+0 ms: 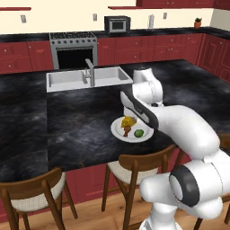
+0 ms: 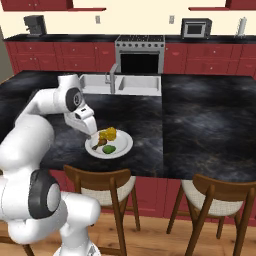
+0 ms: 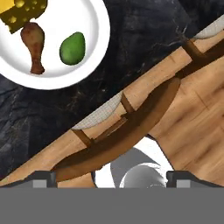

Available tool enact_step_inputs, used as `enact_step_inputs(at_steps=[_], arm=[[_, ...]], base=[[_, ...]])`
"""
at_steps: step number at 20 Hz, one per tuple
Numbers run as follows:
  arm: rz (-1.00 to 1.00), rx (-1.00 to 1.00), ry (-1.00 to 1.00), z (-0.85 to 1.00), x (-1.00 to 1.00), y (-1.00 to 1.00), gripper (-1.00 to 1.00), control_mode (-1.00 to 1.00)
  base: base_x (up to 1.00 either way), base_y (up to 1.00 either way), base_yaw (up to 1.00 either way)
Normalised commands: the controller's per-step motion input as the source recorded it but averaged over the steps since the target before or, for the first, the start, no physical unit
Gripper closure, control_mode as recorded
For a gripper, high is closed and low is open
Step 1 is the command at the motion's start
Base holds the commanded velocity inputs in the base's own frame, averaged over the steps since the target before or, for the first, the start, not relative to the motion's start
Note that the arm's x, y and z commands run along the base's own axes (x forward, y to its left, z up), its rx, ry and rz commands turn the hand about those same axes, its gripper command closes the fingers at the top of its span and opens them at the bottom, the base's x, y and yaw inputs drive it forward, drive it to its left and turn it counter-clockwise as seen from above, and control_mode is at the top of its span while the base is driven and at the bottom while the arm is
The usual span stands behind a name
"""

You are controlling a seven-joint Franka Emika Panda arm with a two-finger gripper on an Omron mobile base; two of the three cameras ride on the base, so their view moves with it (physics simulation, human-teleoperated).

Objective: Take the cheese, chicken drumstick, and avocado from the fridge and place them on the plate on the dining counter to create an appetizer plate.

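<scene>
Plate (image 3: 94, 26) on dining counter (image 1: 81, 126), near the edge above a chair (image 3: 131, 127). On it: cheese (image 3: 24, 13), drumstick (image 3: 34, 43) touching the cheese, avocado (image 3: 72, 47) just beside, apart. Gripper (image 2: 92, 132) above plate's near rim, empty; fingers wide open.

The surface (image 1: 67, 126) looks like polished black stone with pale marbling. The plate (image 3: 94, 48) is smooth, matt white. The cheese (image 3: 24, 11) is yellow and pitted with holes, the chicken drumstick (image 3: 34, 43) rough brown, the avocado (image 3: 72, 47) smooth green. The chairs (image 2: 107, 192) are glossy dark wood with woven cream seats, over a wooden plank floor (image 3: 197, 118).
</scene>
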Motion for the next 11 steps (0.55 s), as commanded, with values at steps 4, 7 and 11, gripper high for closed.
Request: enact_step_inputs(at_steps=[4,7,11], arm=[[0.06,0.00,-0.17,0.35,-0.96,0.00,-1.00,-1.00],[0.19,0.00,-0.33,0.16,-0.78,0.00,-1.00,-1.00],[0.28,0.00,-0.49,0.10,-0.34,0.00,-1.00,-1.00]], base=[[0.00,0.00,0.00],[0.00,0.00,0.00],[0.00,0.00,0.00]])
